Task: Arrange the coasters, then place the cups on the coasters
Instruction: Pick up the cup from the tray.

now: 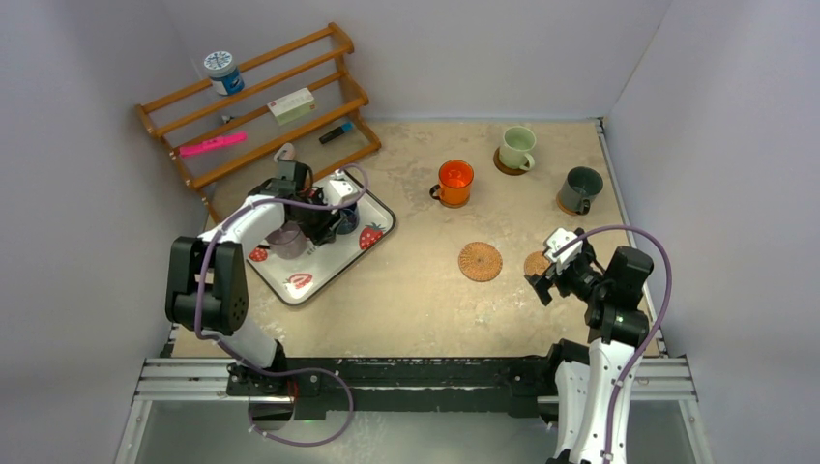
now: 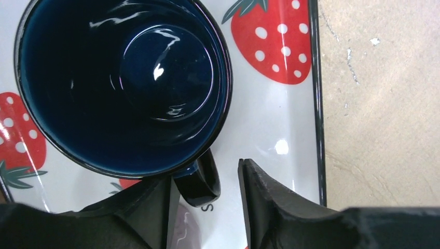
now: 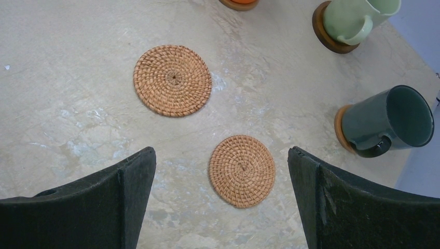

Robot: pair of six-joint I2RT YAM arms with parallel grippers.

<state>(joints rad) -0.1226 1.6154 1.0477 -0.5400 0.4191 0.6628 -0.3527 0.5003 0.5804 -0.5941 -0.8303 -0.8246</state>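
My left fingers (image 2: 264, 202) stand apart astride the handle (image 2: 200, 184) of the dark blue mug (image 2: 119, 78) on the strawberry tray (image 2: 290, 129); right of the tray, my right fingers (image 3: 353, 207) gape over a wicker coaster (image 3: 242, 170).

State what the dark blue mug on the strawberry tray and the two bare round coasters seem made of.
Dark blue handled mug: likely glazed ceramic, glossy; sharp bright reflections inside. Two round tan coasters: woven wicker or rattan, matt; coiled spiral weave visible.

Free table (image 3: 62, 104) beneath the right claw (image 3: 220, 153), one flat coaster (image 3: 242, 171). A dark blue cup (image 2: 122, 78) blocks ahead of the left claw (image 2: 205, 171).
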